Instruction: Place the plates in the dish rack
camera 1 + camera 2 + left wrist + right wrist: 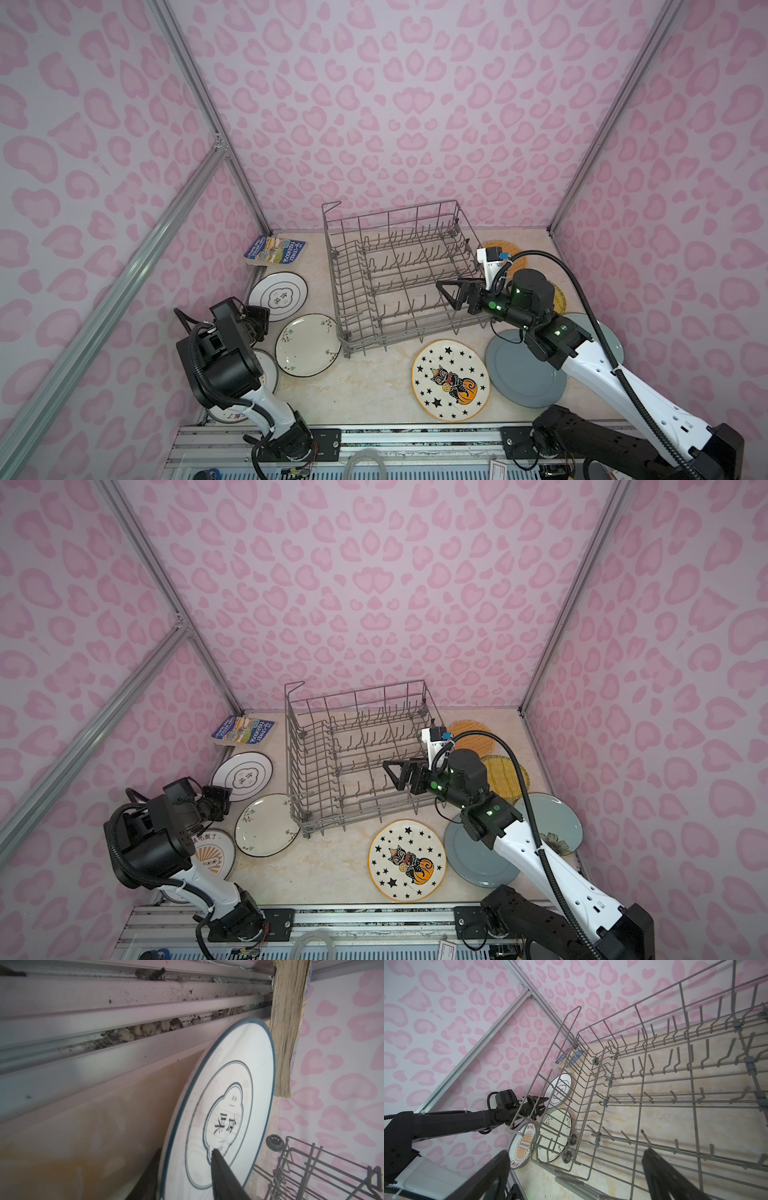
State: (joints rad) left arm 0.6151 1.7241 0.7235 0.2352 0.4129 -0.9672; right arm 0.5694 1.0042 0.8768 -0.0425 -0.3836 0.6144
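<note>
The grey wire dish rack [338,291] stands mid-table with no plate in it. My left gripper [259,320] [187,1151] is closing on the near rim of a white black-rimmed plate [277,296] [228,1093], one finger on its face and one beneath. My right gripper [446,293] [575,1155] hangs open over the rack's right side, holding nothing. More plates lie flat on the table: a floral white one [307,345], a cat-and-pumpkin one [451,380], a grey-blue one [519,374], a pale blue-green one [552,820], and orange [471,735] and yellow [505,773] woven ones.
A blue paperback book [275,250] leans at the back left corner, just beyond the black-rimmed plate's far side. A sunburst-printed plate [214,854] lies partly under my left arm. Pink patterned walls close in three sides; a metal rail [374,436] runs along the front edge.
</note>
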